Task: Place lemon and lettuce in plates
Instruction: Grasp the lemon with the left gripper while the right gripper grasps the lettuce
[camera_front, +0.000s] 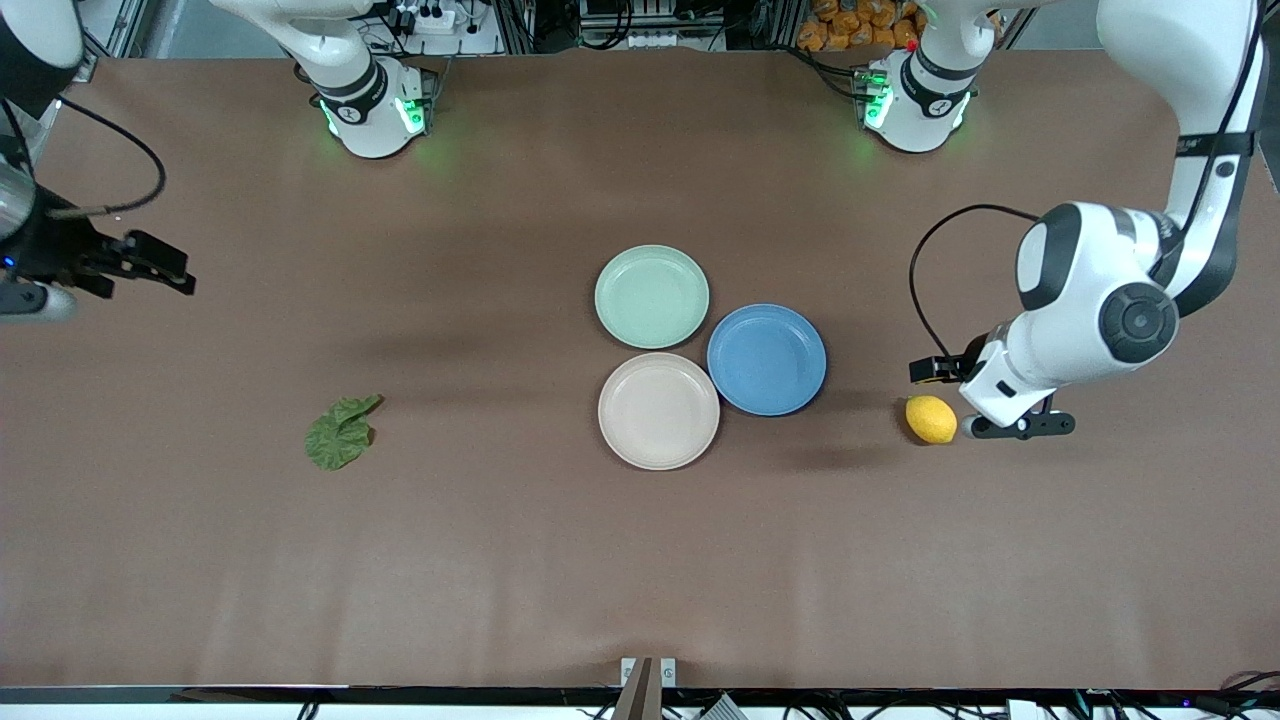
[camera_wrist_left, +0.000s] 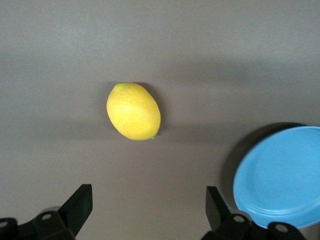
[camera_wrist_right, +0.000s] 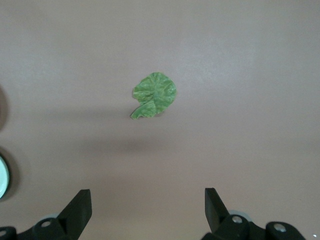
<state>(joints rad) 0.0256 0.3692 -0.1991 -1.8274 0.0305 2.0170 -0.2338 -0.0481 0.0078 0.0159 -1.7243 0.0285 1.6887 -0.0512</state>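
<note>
Brown tabletop (camera_front: 560, 560) holds the small oval yellow lemon (camera_front: 931, 419) beside the blue plate (camera_front: 767, 359), where the left gripper (camera_wrist_left: 145, 210) hovers wide open and empty, apparently lining up, while the right gripper (camera_wrist_right: 147, 210), likewise open, moves high up, still short of the crinkled green lettuce leaf (camera_front: 340, 433).

Surface (camera_front: 640, 560): three plates touching mid-surface, mint plate (camera_front: 652, 296), beige plate (camera_front: 658, 410), blue plate (camera_front: 767, 359). Lettuce (camera_front: 340, 432) toward right arm's end. Lemon (camera_front: 931, 419) toward left arm's end, left hand (camera_front: 1018, 427) just beside it.
</note>
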